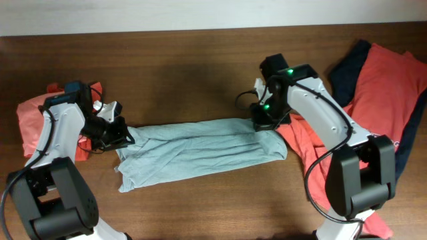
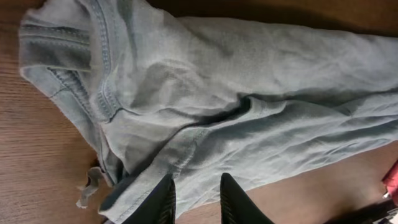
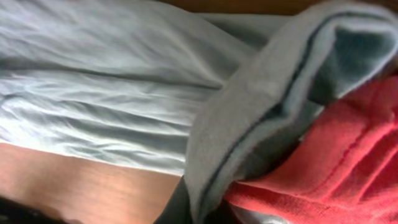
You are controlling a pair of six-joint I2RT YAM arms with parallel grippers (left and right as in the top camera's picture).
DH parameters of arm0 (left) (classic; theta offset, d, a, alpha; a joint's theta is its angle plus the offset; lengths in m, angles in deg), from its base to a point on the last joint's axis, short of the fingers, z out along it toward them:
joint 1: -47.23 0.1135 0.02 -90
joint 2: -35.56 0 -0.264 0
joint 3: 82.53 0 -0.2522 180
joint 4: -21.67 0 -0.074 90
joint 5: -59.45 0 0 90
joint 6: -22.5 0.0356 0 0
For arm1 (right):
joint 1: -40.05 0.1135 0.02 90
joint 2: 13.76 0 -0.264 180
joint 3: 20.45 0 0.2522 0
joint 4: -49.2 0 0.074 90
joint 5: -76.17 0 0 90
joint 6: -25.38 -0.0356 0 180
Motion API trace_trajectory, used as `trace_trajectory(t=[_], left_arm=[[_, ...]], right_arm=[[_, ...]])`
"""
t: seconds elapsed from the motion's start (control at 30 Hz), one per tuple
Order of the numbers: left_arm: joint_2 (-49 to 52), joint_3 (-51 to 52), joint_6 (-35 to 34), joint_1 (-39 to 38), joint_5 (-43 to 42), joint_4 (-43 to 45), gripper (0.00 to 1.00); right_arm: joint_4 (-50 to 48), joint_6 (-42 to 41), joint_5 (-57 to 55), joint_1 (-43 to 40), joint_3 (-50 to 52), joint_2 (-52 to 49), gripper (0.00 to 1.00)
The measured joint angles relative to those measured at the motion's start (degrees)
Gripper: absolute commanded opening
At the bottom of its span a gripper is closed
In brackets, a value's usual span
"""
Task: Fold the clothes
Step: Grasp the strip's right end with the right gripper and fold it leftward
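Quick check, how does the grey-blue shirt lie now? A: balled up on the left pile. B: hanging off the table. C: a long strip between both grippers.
C: the grey-blue shirt runs as a strip from the left gripper to the right gripper.

We cannot see the fingertips of the right end effector (image 1: 261, 123) under the blurred grey-blue T-shirt (image 3: 249, 137); a coral T-shirt (image 1: 390, 73) half-covers the navy T-shirt (image 1: 344, 69).

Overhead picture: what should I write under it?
Left arm and right arm reach the ends of a grey-blue shirt on a wooden table.
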Motion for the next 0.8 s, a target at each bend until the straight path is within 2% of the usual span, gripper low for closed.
trace_trajectory(t=[0.47,0.8], left_arm=[[0.00,0.00,0.00,0.00,0.00,0.00,0.25],[0.00,0.00,0.00,0.00,0.00,0.00,0.25]], right_arm=[[-9.03,-0.39,-0.17,10.78,0.00,0.00,0.05],[-10.60,-0.39,-0.17,13.09,0.00,-0.68,0.07]])
